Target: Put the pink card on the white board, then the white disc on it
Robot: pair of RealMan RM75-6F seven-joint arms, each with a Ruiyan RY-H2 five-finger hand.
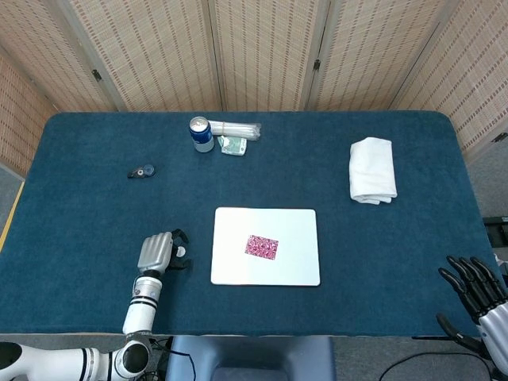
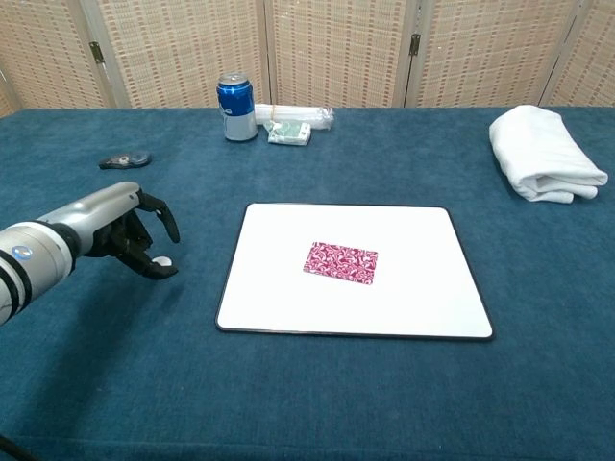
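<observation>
Left hand (image 2: 130, 235) sits low over the blue cloth table (image 1: 95, 214), left of the flat white rectangular board (image 1: 294, 238). Fingers (image 2: 171, 223) are curled downward and spread around the small white round disc (image 2: 163, 261), which shows just between the fingertips in the chest view. Whether the fingers actually touch or pinch the disc cannot be told; the disc appears to lie on the cloth. In the head view the disc (image 1: 181, 252) peeks out at the right edge of the hand (image 1: 159, 252).

Pink patterned rectangular card (image 1: 262, 247) lies flat near the middle of the white board, well to the right of the left fingers and apart from them. Same card in chest view (image 2: 341, 262), slightly skewed to the board edges.

Right hand (image 1: 476, 290) shows at the lower right corner of the head view, off the table edge, dark fingers (image 1: 460, 276) spread apart and holding nothing.

Far beyond the left fingers: blue drink can (image 2: 236, 107), upright, with a clear wrapped bundle (image 2: 293, 115) and a small green packet (image 2: 290, 134) beside it. Small dark object (image 2: 125, 159) lies just behind the left hand. Folded white towel (image 2: 543, 154) at far right.
</observation>
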